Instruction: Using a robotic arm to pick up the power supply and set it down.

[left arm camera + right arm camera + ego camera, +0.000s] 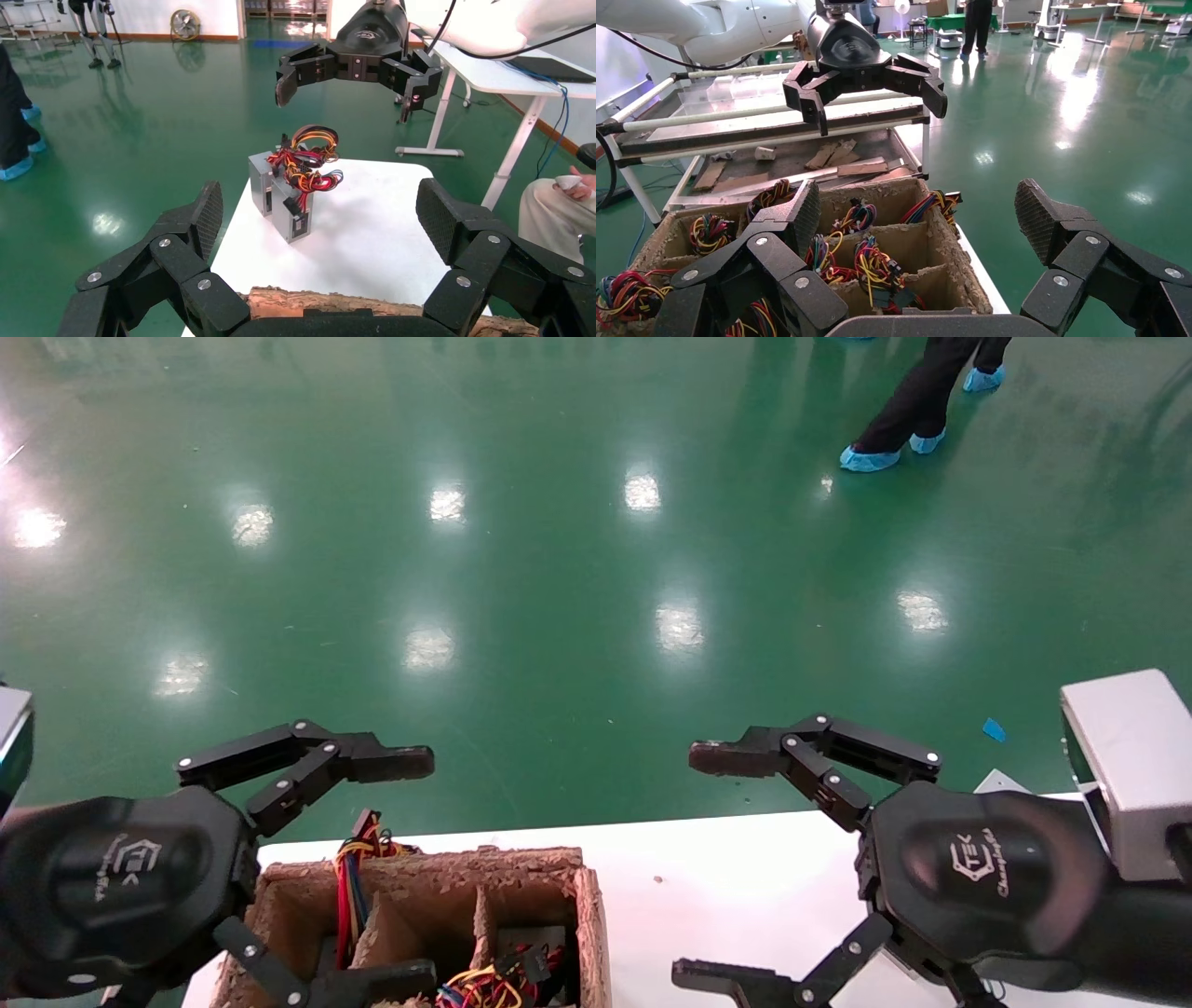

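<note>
Two grey power supplies with red, yellow and black wire bundles stand side by side on the white table. In the left wrist view my right gripper hangs open above them, apart from them. In the head view they are hidden behind the right gripper. More wire bundles fill the compartments of a cardboard box. My left gripper hovers open over that box, holding nothing. Both grippers' own fingers stand wide apart.
The table's far edge drops to a green floor. A person walks far off; another sits beside a white desk. A metal rack with wood scraps stands behind the box.
</note>
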Tool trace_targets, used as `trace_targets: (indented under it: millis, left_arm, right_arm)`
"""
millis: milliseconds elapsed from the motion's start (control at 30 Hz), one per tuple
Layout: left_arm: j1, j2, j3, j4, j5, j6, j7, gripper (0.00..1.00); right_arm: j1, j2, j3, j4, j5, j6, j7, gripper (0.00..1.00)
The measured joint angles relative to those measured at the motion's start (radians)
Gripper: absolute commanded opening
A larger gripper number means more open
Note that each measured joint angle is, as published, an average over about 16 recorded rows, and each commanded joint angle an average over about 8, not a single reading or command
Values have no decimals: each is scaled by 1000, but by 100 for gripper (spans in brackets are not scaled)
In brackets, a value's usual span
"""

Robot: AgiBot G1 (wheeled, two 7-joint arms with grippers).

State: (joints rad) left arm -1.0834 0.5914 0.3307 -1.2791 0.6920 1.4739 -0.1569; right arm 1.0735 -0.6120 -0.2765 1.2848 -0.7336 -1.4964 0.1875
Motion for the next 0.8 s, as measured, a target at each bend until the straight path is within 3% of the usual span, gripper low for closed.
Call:
trace_targets:
  millis: [800]
  left_arm:
    - [0, 0, 0, 0, 0, 0, 0, 100]
  right_arm:
    - [1, 2, -6, -2, 6, 2, -2, 100]
